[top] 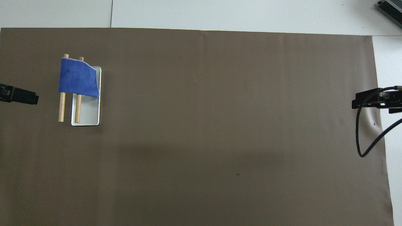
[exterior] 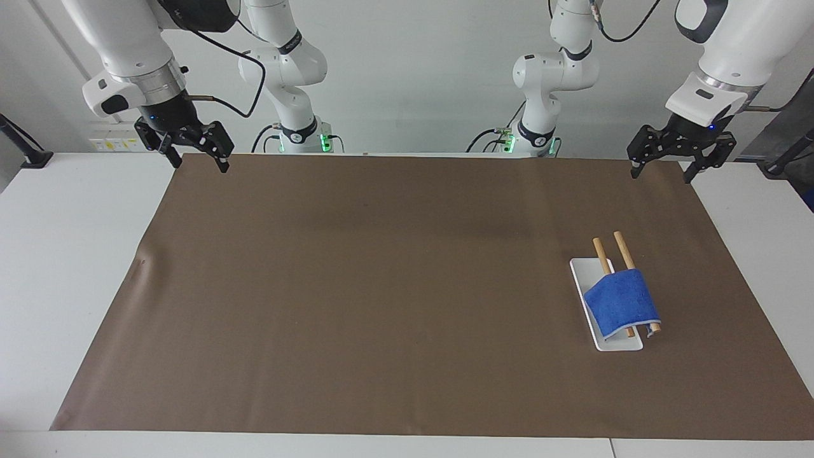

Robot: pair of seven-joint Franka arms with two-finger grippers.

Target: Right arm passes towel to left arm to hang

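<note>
The blue towel point(exterior: 620, 308) point(top: 77, 78) hangs draped over two wooden rods point(exterior: 623, 249) point(top: 62, 106) on a white tray base point(exterior: 582, 273) point(top: 89, 116), toward the left arm's end of the table. My left gripper point(exterior: 661, 175) point(top: 19, 95) hovers open and empty over the brown mat at the left arm's end, well apart from the towel. My right gripper point(exterior: 201, 165) point(top: 377, 102) hangs open and empty over the mat's side edge at the right arm's end.
A brown mat point(exterior: 381, 286) covers most of the white table point(exterior: 76, 254). A black cable point(top: 361, 138) loops down from the right wrist. A small crease marks the mat's edge point(exterior: 143, 261) near the right arm's end.
</note>
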